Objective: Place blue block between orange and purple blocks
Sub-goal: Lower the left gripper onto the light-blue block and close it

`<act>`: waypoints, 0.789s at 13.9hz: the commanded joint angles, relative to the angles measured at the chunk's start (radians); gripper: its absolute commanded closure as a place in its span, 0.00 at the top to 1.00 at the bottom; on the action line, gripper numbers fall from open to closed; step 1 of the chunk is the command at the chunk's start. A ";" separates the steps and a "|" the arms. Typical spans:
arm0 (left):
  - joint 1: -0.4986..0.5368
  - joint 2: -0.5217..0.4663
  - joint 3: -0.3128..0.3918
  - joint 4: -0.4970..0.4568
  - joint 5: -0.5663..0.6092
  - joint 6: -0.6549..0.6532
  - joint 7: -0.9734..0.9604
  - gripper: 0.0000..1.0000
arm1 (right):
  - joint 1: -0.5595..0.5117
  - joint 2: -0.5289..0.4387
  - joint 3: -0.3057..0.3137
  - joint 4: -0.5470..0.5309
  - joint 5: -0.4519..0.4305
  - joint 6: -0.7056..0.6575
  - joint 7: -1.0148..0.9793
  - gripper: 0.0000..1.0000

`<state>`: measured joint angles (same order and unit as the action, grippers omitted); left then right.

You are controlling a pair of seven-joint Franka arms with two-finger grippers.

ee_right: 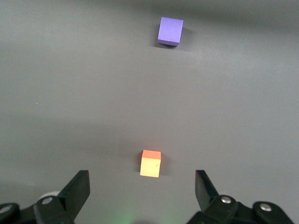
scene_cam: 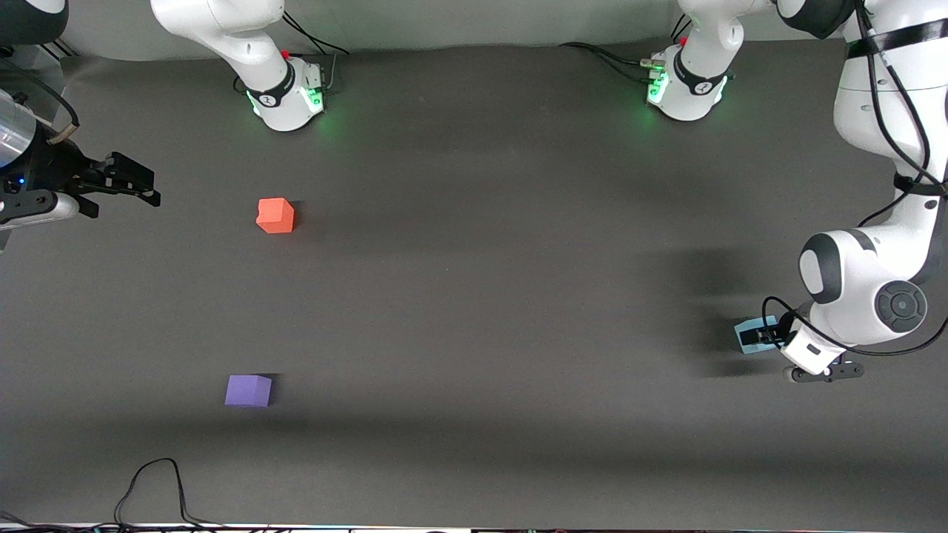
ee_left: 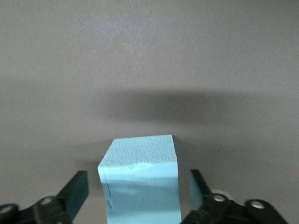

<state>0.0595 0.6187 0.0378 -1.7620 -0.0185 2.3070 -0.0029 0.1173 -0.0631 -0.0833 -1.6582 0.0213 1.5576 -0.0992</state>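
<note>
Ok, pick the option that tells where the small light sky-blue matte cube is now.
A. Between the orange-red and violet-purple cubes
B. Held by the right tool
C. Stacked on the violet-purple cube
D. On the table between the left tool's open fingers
D: the small light sky-blue matte cube sits on the table between the fingers of the left tool, with gaps showing on both sides.

The blue block point(scene_cam: 754, 331) lies well apart from both other blocks point(scene_cam: 275, 215).
</note>
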 commanded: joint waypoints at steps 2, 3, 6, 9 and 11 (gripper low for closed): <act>-0.009 -0.034 0.005 -0.025 -0.012 -0.041 -0.023 0.49 | 0.005 0.002 -0.004 0.014 0.019 -0.014 0.004 1.00; -0.009 -0.036 0.007 -0.019 -0.012 -0.052 -0.022 0.48 | 0.007 0.002 -0.004 0.012 0.019 -0.014 0.004 1.00; -0.001 -0.056 0.007 0.056 -0.004 -0.165 -0.016 0.48 | 0.012 0.003 -0.004 0.014 0.019 -0.013 0.004 1.00; -0.006 -0.086 0.005 0.217 -0.001 -0.360 -0.008 0.48 | 0.013 0.002 -0.004 0.014 0.019 -0.014 0.004 1.00; -0.012 -0.106 -0.002 0.330 -0.004 -0.486 -0.014 0.48 | 0.013 0.002 -0.004 0.014 0.019 -0.013 0.004 1.00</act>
<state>0.0593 0.5351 0.0363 -1.5370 -0.0187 1.9446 -0.0125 0.1225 -0.0631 -0.0831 -1.6578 0.0219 1.5545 -0.0992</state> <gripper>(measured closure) 0.458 0.000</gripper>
